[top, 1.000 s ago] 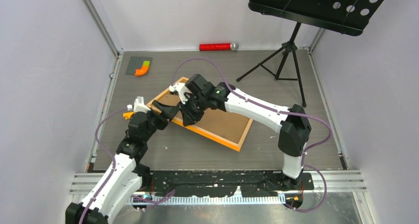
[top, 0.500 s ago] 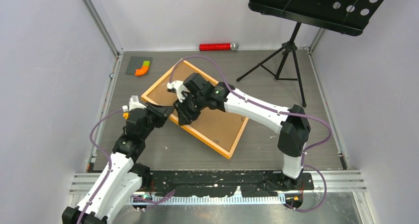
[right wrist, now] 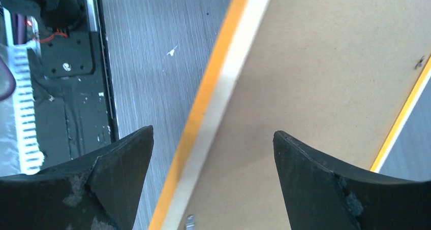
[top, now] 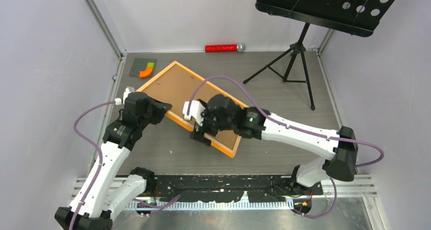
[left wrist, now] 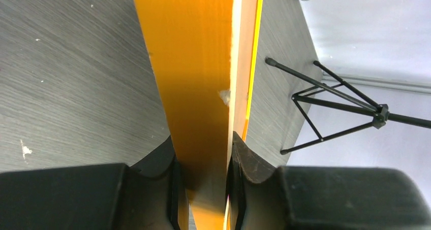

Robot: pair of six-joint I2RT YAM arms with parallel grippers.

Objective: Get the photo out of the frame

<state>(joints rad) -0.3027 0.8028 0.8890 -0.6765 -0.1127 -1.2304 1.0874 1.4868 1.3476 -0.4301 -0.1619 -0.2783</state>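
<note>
The frame (top: pixel 157 75), with its thin orange border, is held back side up above the table, so its brown backing board (top: pixel 188 85) faces up. The photo is hidden beneath that board. My left gripper (top: pixel 160 111) is shut on the frame's left edge. In the left wrist view the orange edge (left wrist: pixel 193 62) runs straight between the jaws of the left gripper (left wrist: pixel 203 146), which press on both its sides. My right gripper (top: pixel 199 134) hovers open over the near end. In the right wrist view the right gripper (right wrist: pixel 213 138) straddles the orange border (right wrist: pixel 213 77) and the board (right wrist: pixel 315 88).
A black music stand's tripod (top: pixel 289 62) stands at the back right, close to the frame's far side. A red cylinder with a silver end (top: pixel 223 47) lies by the back wall. A grey stud plate with an orange piece (top: pixel 143 67) sits near the frame's far corner.
The left gripper closed on the frame's edge. The frame swung and slid toward the far left. The right gripper opened wide, let go, and drew back toward the frame's near end.
</note>
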